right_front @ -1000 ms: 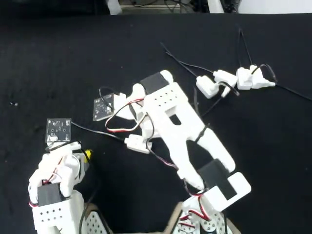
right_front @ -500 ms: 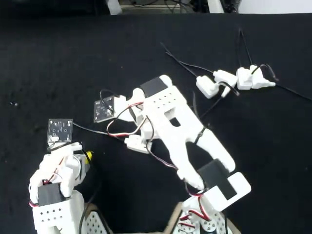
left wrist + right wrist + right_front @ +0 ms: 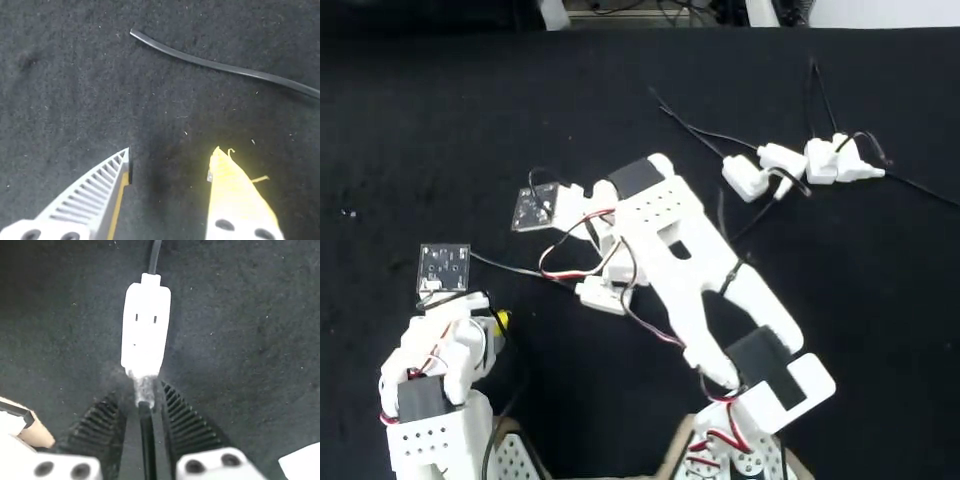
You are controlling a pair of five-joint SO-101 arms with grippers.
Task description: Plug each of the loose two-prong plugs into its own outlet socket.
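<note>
The right gripper (image 3: 144, 392) was shut above the stub end of the white outlet socket (image 3: 146, 330), while the left gripper (image 3: 171, 150), toward nine o'clock of it, gaped wide, holding nothing.

The black-clothed table (image 3: 420, 100) is flecked with lint, and pale clutter (image 3: 555, 12) sits beyond its far edge.

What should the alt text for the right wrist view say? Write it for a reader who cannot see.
The right gripper has its fingers shut above the narrow end of a white outlet socket with two slots, lying on the black table. A black cable leaves the socket's far end.
</note>
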